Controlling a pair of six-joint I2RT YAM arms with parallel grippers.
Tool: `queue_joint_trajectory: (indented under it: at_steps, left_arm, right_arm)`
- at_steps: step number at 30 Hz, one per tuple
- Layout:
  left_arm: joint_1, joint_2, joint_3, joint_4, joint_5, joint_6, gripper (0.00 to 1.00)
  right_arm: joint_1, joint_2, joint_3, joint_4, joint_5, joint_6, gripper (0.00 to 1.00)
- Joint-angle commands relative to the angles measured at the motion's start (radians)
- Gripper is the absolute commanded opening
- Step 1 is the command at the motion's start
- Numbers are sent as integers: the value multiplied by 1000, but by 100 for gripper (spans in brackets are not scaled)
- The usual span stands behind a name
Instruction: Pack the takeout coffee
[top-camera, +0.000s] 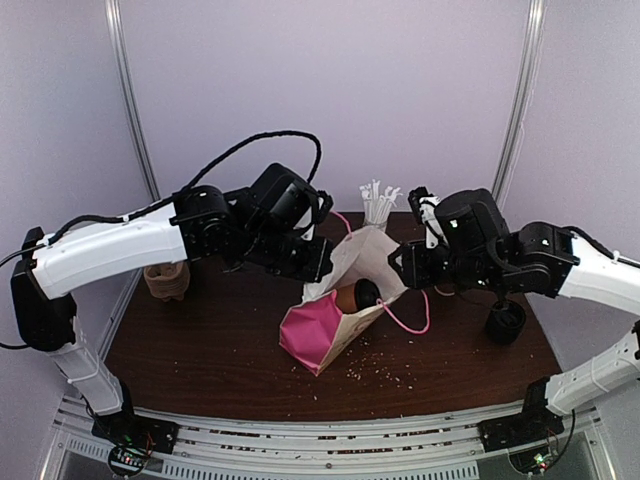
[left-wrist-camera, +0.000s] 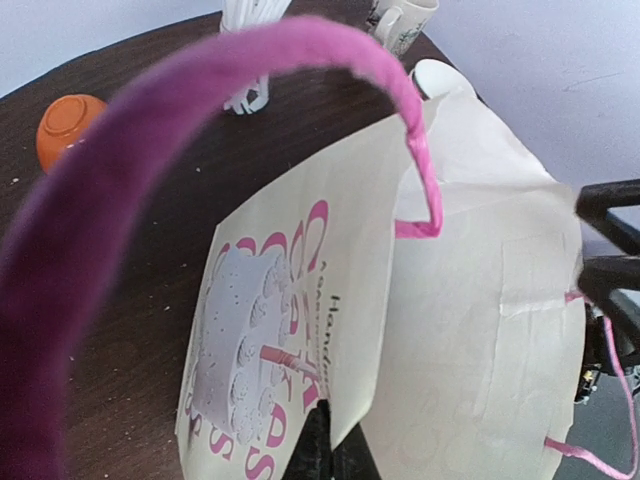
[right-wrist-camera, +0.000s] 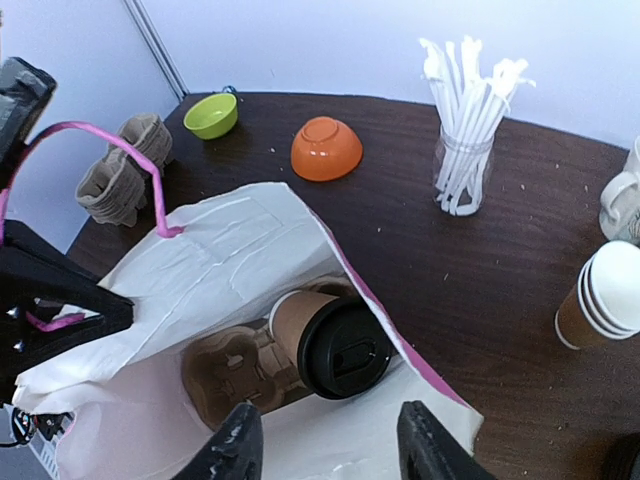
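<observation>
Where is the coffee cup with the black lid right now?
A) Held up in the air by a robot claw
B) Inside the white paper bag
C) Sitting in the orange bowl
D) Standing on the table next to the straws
B: the right wrist view looks into the open paper bag and shows the takeout coffee lying inside it, next to a cardboard carrier.

The takeout coffee is a small brown kraft-paper cup (right-wrist-camera: 292, 318) (top-camera: 347, 298) closed with a round black plastic lid (right-wrist-camera: 344, 360) (top-camera: 367, 293). The lid is seated on the rim. The cup lies on its side inside the upright white paper bag (right-wrist-camera: 230, 245) (top-camera: 352, 255), lid end visible through the bag's open mouth. It rests just beside a brown pulp cup carrier (right-wrist-camera: 230, 368), touching it.
</observation>
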Motion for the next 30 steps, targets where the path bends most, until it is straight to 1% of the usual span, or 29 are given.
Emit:
queue_joint_trajectory:
  at_steps: [1, 3, 5, 7, 10, 14, 17, 20, 25, 28, 30]
  left_arm:
    - [-6, -13, 68, -83, -135, 61, 0]
    - [-13, -19, 99, -118, -199, 97, 0]
    - [-20, -20, 132, -158, -252, 124, 0]
    - [-34, -22, 149, -183, -294, 140, 0]
    - [-67, -25, 130, -173, -320, 145, 0]
    - [-117, -19, 65, -106, -312, 132, 0]
    - [-146, -4, 45, -81, -305, 110, 0]
    - [-161, 3, 46, -74, -306, 94, 0]
    - [-166, 6, 43, -55, -291, 81, 0]
    - [-166, 6, 45, -42, -283, 65, 0]
    - [-166, 12, 53, -28, -280, 52, 0]
  right_arm:
    - [1, -104, -50, 108, 23, 4, 54]
    - [0, -132, -59, 154, -1, -5, 61]
    - [0, -145, -59, 186, -34, -21, 65]
    - [1, -151, -59, 214, -76, -47, 64]
    - [2, -151, -65, 241, -148, -91, 63]
    - [4, -130, -72, 242, -261, -124, 59]
    - [19, -122, -88, 240, -302, -132, 58]
    - [33, -115, -112, 215, -309, -136, 56]
    - [64, -96, -184, 219, -254, -132, 53]
    - [80, -74, -221, 264, -214, -107, 52]
    - [94, -53, -250, 335, -193, -89, 52]
